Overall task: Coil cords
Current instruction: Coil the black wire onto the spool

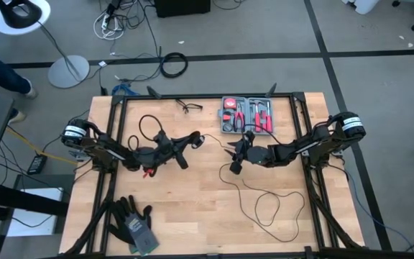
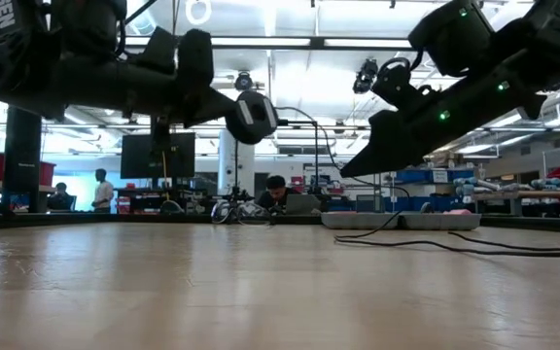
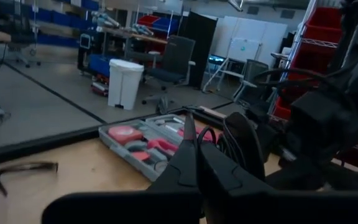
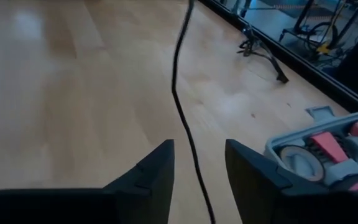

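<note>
1. The cord [image 1: 264, 205] is showing as one long, very thin black cable. It is lying in loose loops on the right half of the wooden tabletop [image 1: 192, 216] and rising toward both arms.
2. Its small round black puck [image 2: 257, 115] is hanging above the tabletop at the left gripper [image 1: 187, 141]; a pale centre can be made out.
3. The left jaws are pressing together; whether they are pinching the cord near the puck cannot be told.
4. The right gripper [image 1: 236, 164] is hovering near the tabletop's centre, jaws spread, with the cord running between them untouched.
5. A grey tool case [image 1: 246, 115] holding red-handled tools is sitting at the far edge, just beside the right arm.
6. A glasses-like wire item [image 1: 189, 107] is lying left of the case; gloves [image 1: 134, 221] are resting at the near left corner.
7. Parts of white lettering are showing on the arms.
</note>
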Motion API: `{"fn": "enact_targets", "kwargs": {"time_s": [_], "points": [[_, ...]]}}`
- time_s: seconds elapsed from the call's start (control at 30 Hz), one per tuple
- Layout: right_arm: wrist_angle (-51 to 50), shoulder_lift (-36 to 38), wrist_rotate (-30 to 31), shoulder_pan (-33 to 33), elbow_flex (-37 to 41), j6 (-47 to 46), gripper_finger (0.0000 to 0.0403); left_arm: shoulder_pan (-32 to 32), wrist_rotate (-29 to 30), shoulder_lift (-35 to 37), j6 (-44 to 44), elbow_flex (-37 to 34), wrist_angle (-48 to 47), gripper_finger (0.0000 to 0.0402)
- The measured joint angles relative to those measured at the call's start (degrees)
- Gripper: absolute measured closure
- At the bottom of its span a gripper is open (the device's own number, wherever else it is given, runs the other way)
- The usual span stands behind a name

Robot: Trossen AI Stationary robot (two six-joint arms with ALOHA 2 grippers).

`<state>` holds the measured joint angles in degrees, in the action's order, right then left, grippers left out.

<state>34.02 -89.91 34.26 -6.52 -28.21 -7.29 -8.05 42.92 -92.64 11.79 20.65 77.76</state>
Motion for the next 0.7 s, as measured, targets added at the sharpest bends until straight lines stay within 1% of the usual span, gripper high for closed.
{"fn": "enact_targets", "kwargs": {"time_s": [0.13, 0.2, 0.27, 0.33, 0.37, 0.47, 0.53, 0.7], "points": [[-1.56, 0.00, 0.02, 0.00, 0.00, 0.02, 0.0287, 0.00, -0.03, 0.00, -2.45, 1.53, -0.16, 0.0401], [-1.90, -0.02, 0.00, 0.00, 0.00, 0.02, 0.0306, 0.00, -0.03, 0.00, -2.75, 1.98, -0.32, 0.0401], [-1.82, -0.02, 0.00, -0.11, -0.02, 0.00, 0.0336, 0.02, -0.03, 0.00, -2.73, 2.37, -1.01, 0.0401], [-1.76, -0.02, 0.00, -0.27, -0.02, -0.56, 0.0379, 0.07, -0.04, -0.02, -2.66, 2.65, -1.81, 0.0401], [-1.74, -0.02, 0.02, -0.44, -0.04, -0.95, 0.0390, 0.07, -0.03, -0.02, -2.64, 2.76, -2.10, 0.0401], [-2.60, -1.18, 0.07, -0.48, -1.85, -2.86, 0.0397, 0.07, -0.06, -0.02, -2.62, 3.47, -3.05, 0.0401], [-3.10, -3.74, 0.23, -0.48, -4.03, -3.03, 0.0399, 0.07, -0.03, -0.02, -2.60, 3.94, -3.23, 0.0401], [-7.09, -16.24, -1.63, 0.33, -13.93, -3.30, 0.0400, 0.07, -0.07, -0.02, -2.59, 4.92, -3.18, 0.0401]]}}
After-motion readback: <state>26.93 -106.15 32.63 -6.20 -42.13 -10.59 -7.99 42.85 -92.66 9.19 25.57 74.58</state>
